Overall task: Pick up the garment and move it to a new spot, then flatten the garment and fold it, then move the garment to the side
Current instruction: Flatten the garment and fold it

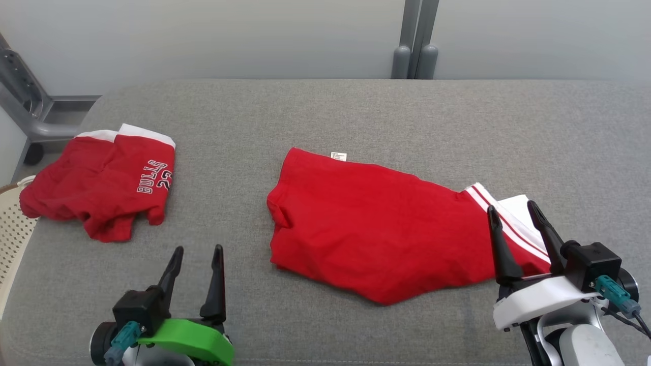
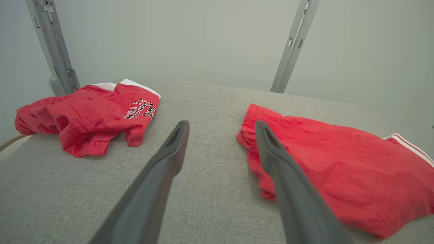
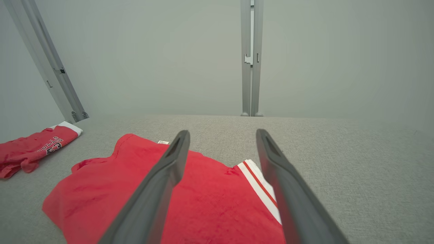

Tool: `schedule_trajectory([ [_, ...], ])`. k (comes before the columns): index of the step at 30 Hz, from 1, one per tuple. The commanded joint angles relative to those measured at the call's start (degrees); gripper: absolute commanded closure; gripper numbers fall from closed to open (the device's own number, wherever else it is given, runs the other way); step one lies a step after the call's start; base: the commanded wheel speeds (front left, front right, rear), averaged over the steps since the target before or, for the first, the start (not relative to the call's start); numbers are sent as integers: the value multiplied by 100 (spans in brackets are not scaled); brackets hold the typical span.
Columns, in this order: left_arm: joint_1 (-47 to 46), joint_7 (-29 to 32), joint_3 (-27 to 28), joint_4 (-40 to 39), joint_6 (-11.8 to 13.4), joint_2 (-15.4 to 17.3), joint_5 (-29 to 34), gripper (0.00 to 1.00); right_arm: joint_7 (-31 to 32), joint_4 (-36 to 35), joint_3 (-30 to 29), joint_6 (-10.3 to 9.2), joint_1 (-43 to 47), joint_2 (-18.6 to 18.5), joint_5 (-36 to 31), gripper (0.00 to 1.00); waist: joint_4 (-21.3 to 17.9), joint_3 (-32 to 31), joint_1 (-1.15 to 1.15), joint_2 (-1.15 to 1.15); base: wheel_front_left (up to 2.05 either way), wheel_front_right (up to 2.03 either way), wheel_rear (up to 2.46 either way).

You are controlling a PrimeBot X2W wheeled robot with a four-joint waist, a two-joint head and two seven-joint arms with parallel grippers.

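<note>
Both grippers sit low at the near edge of the grey padded table (image 1: 356, 107). Left gripper (image 1: 199, 248): jaws apart, nothing held, over bare padding, clear of all cloth. Right gripper (image 1: 511, 206): jaws apart, nothing held, fingers standing over the white-striped end (image 1: 516, 218) of the garment (image 1: 366, 223); whether they touch it cannot be told.

The garment, red, lies mid-table, spread fairly flat, with a small label (image 1: 338, 156) at its far edge and a bunched tuck on its left side. A second red garment (image 1: 101, 188), lettered and crumpled, lies at the far left beside a perforated basket (image 1: 12, 229), well apart from the first.

Assessment: the piece appears placed but not yet smoothed, so flattening is judged the step in hand.

Recommendations:
- The right gripper should drop onto the striped end and pinch the edge only.
- The left gripper should cross to the bunched left side before closing.
- Draw the two ends apart gently and low, so the tuck opens without dragging the whole piece.
- Keep clear of the crumpled garment.
</note>
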Motion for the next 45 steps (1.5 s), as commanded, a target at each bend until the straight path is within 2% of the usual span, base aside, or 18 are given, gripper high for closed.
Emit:
schedule_trajectory([
  [1, -3, 63, -39, 28, -35, 55, -38, 0, -23, 14, 28, -8, 67, -14, 9, 0, -30, -4, 0, 0, 0, 0, 0],
  [4, -400, 473, -200, 235, -208, 96, -82, 0, 30, -31, 108, -8, 47, -14, -20, 0, -96, 44, 0, 0, 0, 0, 0],
  [11, -1589, 1678, -374, 1113, -341, -4, -262, 0, 95, -154, 361, -8, -120, -15, -88, 0, -334, 311, 0, 0, 0, 0, 0],
  [13, -1979, 2027, -354, 1452, -310, -26, -338, 0, 101, -176, 466, -8, -186, -13, -86, 0, -444, 423, 0, 0, 0, 0, 0],
  [15, -2492, 2524, -304, 1934, -103, -37, -354, 0, 90, -204, 611, -8, -274, -14, -88, 0, -615, 623, 0, 0, 0, 0, 0],
  [18, -2984, 2936, -252, 2311, 29, -41, -415, 0, 101, -239, 750, -8, -382, -13, -113, 0, -800, 840, 0, 0, 0, 0, 0],
  [24, -3600, 3417, -225, 2870, 244, 95, -347, 0, -24, -202, 844, -8, -554, -12, -128, 0, -1125, 1129, 0, 0, 0, 0, 0],
  [28, -3760, 3698, -233, 3080, 296, 172, -395, 0, -106, -153, 894, -8, -595, -12, -139, 0, -1264, 1207, 0, 0, 0, 0, 0],
  [34, -3777, 3996, -256, 3294, 371, 216, -441, 0, -172, -87, 876, -8, -606, -12, -173, 0, -1334, 1219, 0, 0, 0, 0, 0],
  [39, -3753, 4070, -276, 3359, 325, 216, -485, 0, -164, -64, 911, -8, -641, -12, -211, 0, -1344, 1207, 0, 0, 0, 0, 0],
  [40, -3749, 4045, -282, 3362, 314, 212, -494, 53, -164, -61, 927, -8, -640, -11, -209, 0, -1341, 1202, 0, 0, 0, 0, 0],
  [41, -3744, 4002, -290, 3350, 290, 206, -499, 91, -165, -59, 929, -8, -635, -13, -208, 0, -1336, 1197, 0, 0, 0, 0, 0],
  [42, -3735, 3967, -299, 3347, 287, 201, -500, 100, -168, -54, 933, -8, -632, -13, -212, 0, -1326, 1191, 0, 0, 0, 0, 0],
  [45, -3673, 3879, -301, 3345, 235, 142, -538, 100, -163, -41, 924, -8, -592, -12, -247, 0, -1268, 1147, 0, 0, 0, 0, 0],
])
